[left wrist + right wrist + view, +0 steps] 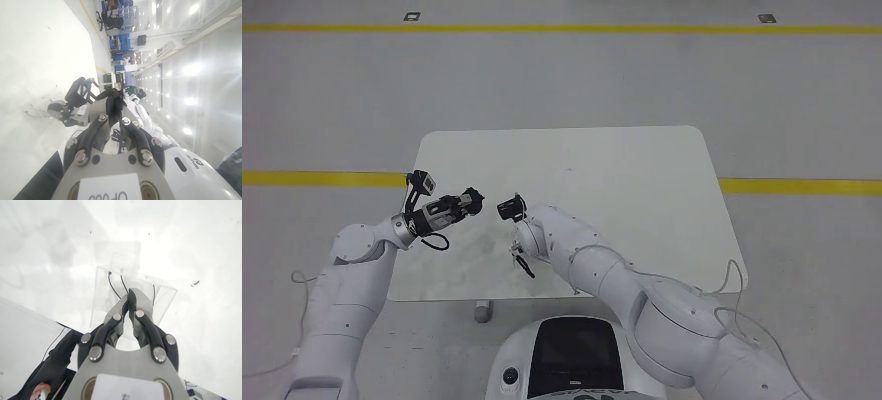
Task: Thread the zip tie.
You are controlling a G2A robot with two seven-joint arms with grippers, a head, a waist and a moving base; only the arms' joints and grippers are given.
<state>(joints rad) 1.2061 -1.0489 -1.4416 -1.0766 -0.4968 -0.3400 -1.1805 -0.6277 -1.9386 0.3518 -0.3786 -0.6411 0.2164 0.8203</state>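
Two claws meet nearly tip to tip above the left half of the white desk (622, 170) in the top view, the left claw (478, 201) and the right claw (504, 208) close together but apart, the left held high and the right down near the surface. In the left wrist view, the left claw (113, 93) has its grey fingers closed on a black thing that sticks out at the tips. Just beside it is the right claw (86, 86), closed. By its tips on the desk stands a clear plastic stand (54, 105), with thin black zip ties (31, 114) at its base. In the right wrist view, the right claw (129, 291) is closed and is down at the same clear stand (166, 306), where three black zip ties lie side by side and apart from one another, heads at the far edge. The strap of the middle zip tie (123, 283) runs straight to the claw's fingertips, but it is not clear whether the tips pinch it or merely cover its end. The outer ties (113, 287) (153, 292) lie free on either side of the claw.
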